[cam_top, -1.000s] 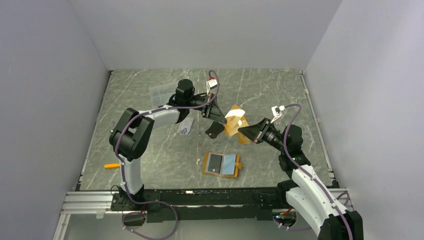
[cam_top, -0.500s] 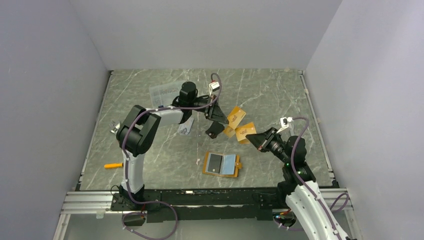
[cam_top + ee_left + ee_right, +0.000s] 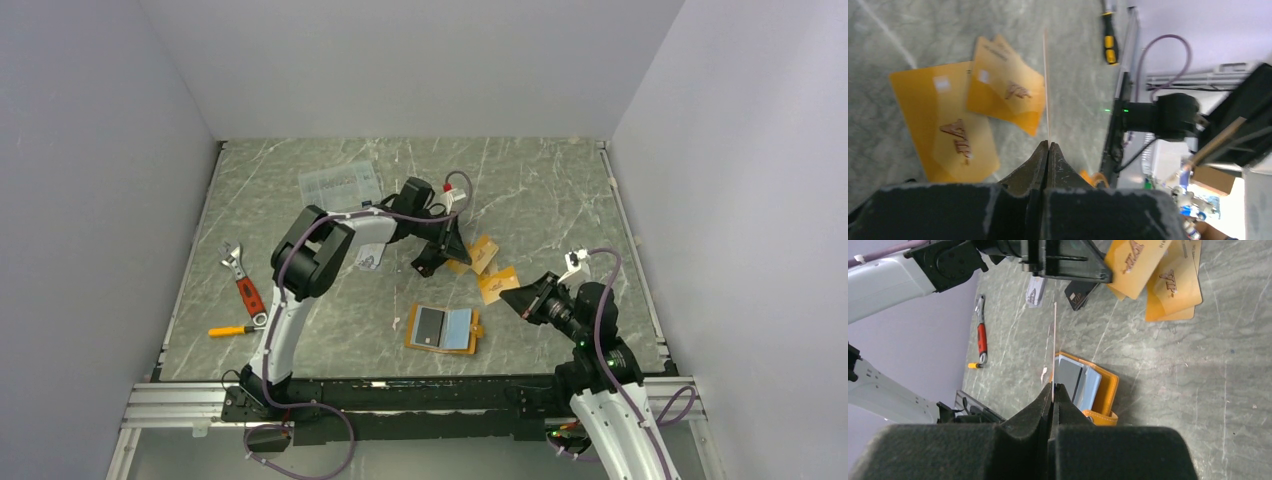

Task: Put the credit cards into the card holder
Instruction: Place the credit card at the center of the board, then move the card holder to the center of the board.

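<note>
The card holder (image 3: 478, 330) lies open near the table's front, orange outside and pale blue-grey inside, with a grey card in it; it also shows in the right wrist view (image 3: 1105, 390). My right gripper (image 3: 514, 294) is shut on a thin card (image 3: 1054, 340), seen edge-on above the holder; from above it looks orange (image 3: 497, 283). My left gripper (image 3: 460, 252) is shut on another thin card (image 3: 1045, 85), held edge-on over two orange cards (image 3: 948, 130) on the table. A black card (image 3: 428, 262) and a whitish card (image 3: 370, 255) lie beside the left gripper.
A clear plastic box (image 3: 340, 183) stands at the back left. A red-handled wrench (image 3: 243, 283) and a small yellow screwdriver (image 3: 225, 330) lie at the left. Grey walls close in the table on three sides.
The two grippers have drawn apart, each keeping a card. My right gripper pulled back toward the near right. My left arm swung right and lower, uncovering the wrench.
</note>
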Motion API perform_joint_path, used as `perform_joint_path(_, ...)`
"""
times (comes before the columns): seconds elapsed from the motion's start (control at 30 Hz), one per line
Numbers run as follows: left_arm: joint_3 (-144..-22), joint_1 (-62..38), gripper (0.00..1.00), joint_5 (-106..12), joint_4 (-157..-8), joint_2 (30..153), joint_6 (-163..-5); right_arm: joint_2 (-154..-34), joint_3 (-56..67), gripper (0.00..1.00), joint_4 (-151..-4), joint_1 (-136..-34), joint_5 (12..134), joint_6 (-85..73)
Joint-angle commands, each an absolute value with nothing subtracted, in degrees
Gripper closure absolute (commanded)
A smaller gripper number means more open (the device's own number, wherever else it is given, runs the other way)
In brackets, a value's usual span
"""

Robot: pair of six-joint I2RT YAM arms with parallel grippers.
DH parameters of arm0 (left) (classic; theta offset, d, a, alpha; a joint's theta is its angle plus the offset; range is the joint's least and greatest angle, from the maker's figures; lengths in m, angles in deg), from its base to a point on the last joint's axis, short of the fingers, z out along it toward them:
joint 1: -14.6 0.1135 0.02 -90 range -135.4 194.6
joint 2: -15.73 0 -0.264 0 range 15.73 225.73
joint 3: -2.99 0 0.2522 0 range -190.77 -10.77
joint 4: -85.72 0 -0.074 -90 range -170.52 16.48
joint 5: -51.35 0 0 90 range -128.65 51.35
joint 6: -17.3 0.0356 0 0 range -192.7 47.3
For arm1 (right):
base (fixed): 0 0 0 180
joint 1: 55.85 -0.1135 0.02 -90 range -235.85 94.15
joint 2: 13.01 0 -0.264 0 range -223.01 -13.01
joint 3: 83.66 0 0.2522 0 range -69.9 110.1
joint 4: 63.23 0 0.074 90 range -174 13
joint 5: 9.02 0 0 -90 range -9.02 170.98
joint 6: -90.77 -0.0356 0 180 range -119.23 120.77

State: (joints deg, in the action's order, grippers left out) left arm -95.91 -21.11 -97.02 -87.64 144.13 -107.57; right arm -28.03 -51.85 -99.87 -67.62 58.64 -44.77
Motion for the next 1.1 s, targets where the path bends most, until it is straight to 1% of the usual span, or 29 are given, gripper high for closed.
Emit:
perform_joint_path(0.0, -102.11, -23.81, 1.00, -88.16, -72.95, 146.66, -96.54, -28.80, -50.20, 1.00, -100.73, -67.56, 58.32, -45.37)
perform_joint_path(0.1, -102.21, -24.79, 0.99, -84.91, -71.91, 147.45, -95.73, -30.28, -49.71, 1.00, -99.50, -67.59, 57.93, -45.06)
perform_joint_path(0.13, -102.11, -24.67, 0.95, -84.19, -71.42, 147.48, -95.61, -30.90, -49.42, 1.00, -99.33, -67.54, 57.60, -44.72)
perform_joint_path(0.17, -102.02, -24.57, 0.88, -83.68, -70.81, 147.41, -95.31, -31.46, -49.07, 1.00, -99.12, -67.53, 57.34, -44.46)
perform_joint_path(0.2, -101.70, -24.49, 0.76, -83.11, -70.20, 147.10, -95.03, -31.91, -48.80, 1.00, -99.00, -67.54, 57.04, -44.22)
perform_joint_path(0.23, -101.21, -24.29, 0.55, -82.32, -69.77, 146.51, -94.65, -32.39, -48.66, 1.00, -98.93, -67.54, 56.74, -43.96)
perform_joint_path(0.27, -100.68, -24.18, 0.12, -81.85, -69.47, 145.58, -94.15, -32.97, -48.63, 1.00, -98.71, -67.54, 56.37, -43.81)
perform_joint_path(0.3, -100.18, -24.07, 0.03, -81.96, -69.56, 144.49, -93.87, -33.54, -48.63, 1.00, -98.40, -67.52, 55.86, -43.68)
perform_joint_path(0.33, -99.98, -23.91, 0.01, -82.43, -69.30, 143.38, -93.13, -34.21, -48.63, 1.00, -98.11, -67.57, 55.19, -43.58)
perform_joint_path(0.53, -97.88, -22.84, 0.01, -84.92, -66.48, 131.84, -87.46, -38.63, -47.03, 1.00, -94.88, -67.46, 51.01, -41.96)
perform_joint_path(0.7, -95.62, -20.64, 0.01, -93.27, -65.73, 123.76, -87.25, -43.95, -44.51, 1.00, -88.25, -67.61, 42.61, -41.08)
perform_joint_path(0.73, -94.37, -20.15, 0.02, -95.73, -66.65, 121.97, -87.67, -45.16, -44.13, 1.00, -85.92, -67.54, 40.16, -41.46)
perform_joint_path(0.8, -92.40, -19.51, 0.12, -99.82, -68.40, 118.22, -89.19, -47.69, -44.00, 1.00, -80.84, -67.54, 36.03, -42.66)
perform_joint_path(0.83, -92.43, -19.29, 0.19, -101.91, -67.68, 116.43, -89.36, -48.61, -44.54, 1.00, -78.20, -67.54, 34.47, -44.37)
perform_joint_path(0.87, -93.58, -19.20, 0.23, -103.22, -62.74, 114.38, -86.53, -49.23, -46.19, 1.00, -70.46, -67.59, 31.85, -47.29)
perform_joint_path(0.93, -97.71, -19.28, 0.20, -103.58, -50.95, 111.89, -78.08, -50.28, -48.62, 1.00, -59.11, -68.04, 28.19, -53.26)
perform_joint_path(1.0, -99.66, -19.24, 0.15, -103.99, -43.89, 109.88, -72.47, -51.43, -47.12, 1.00, -57.87, -68.80, 26.97, -52.29)
perform_joint_path(1.07, -99.09, -19.11, 0.13, -103.99, -40.20, 108.23, -68.44, -53.38, -45.26, 1.00, -55.92, -70.23, 25.11, -51.84)
